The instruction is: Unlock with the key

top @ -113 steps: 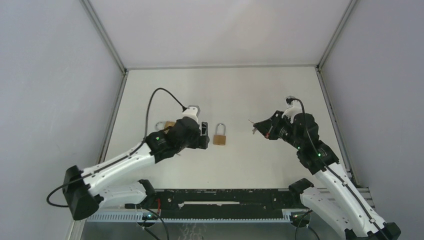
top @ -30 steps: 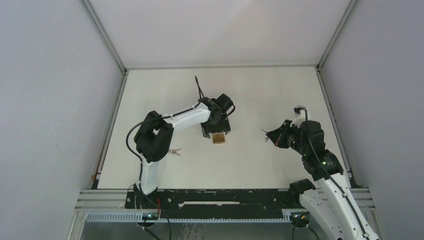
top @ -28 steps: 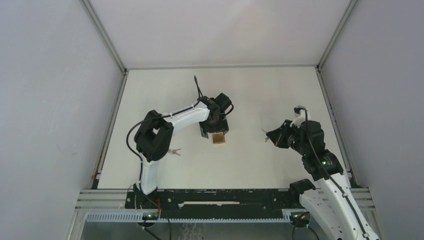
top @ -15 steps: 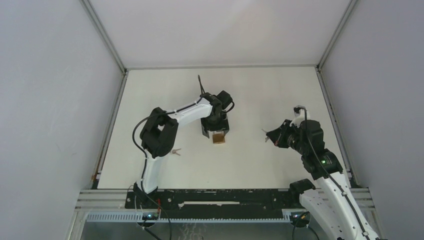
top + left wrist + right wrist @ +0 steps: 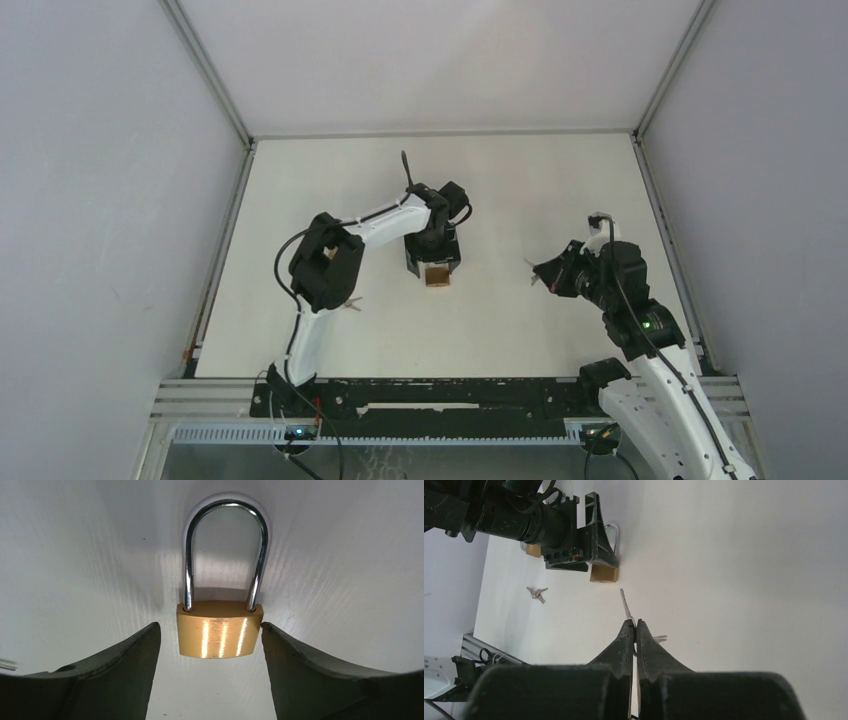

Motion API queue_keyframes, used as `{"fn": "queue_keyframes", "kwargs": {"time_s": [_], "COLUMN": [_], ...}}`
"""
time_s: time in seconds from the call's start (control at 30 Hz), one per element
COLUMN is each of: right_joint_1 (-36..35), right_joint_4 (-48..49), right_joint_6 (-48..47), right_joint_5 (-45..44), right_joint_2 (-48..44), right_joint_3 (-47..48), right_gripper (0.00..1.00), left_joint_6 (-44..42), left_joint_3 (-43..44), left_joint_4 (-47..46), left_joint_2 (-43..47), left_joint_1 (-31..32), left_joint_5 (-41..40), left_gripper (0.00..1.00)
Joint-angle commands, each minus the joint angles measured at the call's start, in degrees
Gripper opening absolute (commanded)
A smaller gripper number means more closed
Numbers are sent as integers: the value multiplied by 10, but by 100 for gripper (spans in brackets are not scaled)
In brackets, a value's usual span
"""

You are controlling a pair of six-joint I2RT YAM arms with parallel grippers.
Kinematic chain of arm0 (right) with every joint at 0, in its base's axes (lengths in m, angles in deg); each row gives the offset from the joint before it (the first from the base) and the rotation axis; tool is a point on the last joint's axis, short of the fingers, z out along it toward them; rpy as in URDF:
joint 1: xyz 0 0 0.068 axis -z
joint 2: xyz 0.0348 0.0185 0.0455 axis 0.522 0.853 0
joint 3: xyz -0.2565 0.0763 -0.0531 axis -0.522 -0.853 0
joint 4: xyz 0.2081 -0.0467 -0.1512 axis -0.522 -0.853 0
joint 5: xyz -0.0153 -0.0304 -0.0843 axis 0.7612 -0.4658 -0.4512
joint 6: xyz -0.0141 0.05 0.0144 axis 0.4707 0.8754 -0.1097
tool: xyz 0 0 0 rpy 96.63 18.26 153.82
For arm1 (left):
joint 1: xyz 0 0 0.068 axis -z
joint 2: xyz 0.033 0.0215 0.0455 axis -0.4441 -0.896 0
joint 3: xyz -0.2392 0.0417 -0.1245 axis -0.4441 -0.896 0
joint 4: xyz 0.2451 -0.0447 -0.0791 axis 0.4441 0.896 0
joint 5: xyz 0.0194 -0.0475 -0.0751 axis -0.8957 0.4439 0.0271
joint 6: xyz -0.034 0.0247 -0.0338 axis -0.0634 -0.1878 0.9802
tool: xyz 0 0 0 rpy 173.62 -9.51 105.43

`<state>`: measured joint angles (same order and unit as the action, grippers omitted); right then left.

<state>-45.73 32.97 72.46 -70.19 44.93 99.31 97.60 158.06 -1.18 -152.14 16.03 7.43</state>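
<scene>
**Item: padlock job, early stage.** Key in hand, lock not yet gripped, nothing inserted or turned.

1. Right gripper (image 5: 634, 625), to the right of the padlock. Fingers pressed together on a small silver key (image 5: 625, 605). The blade sticks out past the fingertips and points roughly toward the lock. It hangs above the table (image 5: 520, 180), well apart from the lock.

2. Spare keys (image 5: 348, 303). A small loose bunch lying flat on the table beside the left arm's elbow. Untouched.

3. Padlock (image 5: 220, 636), mid-table. Brass body, steel shackle (image 5: 225, 510), lying flat. Both shackle legs sit down in the body, so it looks locked. The keyhole is not visible from any view.

4. Left gripper (image 5: 432, 266), over the padlock. Fingers stand wide apart, one on each side of the brass body and holding nothing. There is a clear gap on one side. The other finger sits right at the body's corner, and whether it touches cannot be told.

**Outstanding, by my reckoning:**
- close the left fingers on the brass body to steady it
- present the keyhole
- bring the key across and seat it
- turn the key until the shackle springs
</scene>
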Motion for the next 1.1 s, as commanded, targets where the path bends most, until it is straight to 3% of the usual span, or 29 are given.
{"fn": "queue_keyframes", "kwargs": {"time_s": [0.0,0.7,1.07], "right_joint_1": [7,17,22], "right_joint_4": [23,31,28], "right_joint_6": [-6,-8,-11], "right_joint_5": [4,12,16], "right_joint_2": [-2,-4,-5], "right_joint_3": [-2,-10,-10], "right_gripper": [0,0,0], "left_joint_6": [-6,-15,-43], "left_joint_3": [44,67,84], "left_joint_4": [21,50,57], "left_joint_2": [-19,-60,-81], "left_joint_1": [10,22,18], "left_joint_5": [5,0,1], "left_gripper": [78,69,71]}}
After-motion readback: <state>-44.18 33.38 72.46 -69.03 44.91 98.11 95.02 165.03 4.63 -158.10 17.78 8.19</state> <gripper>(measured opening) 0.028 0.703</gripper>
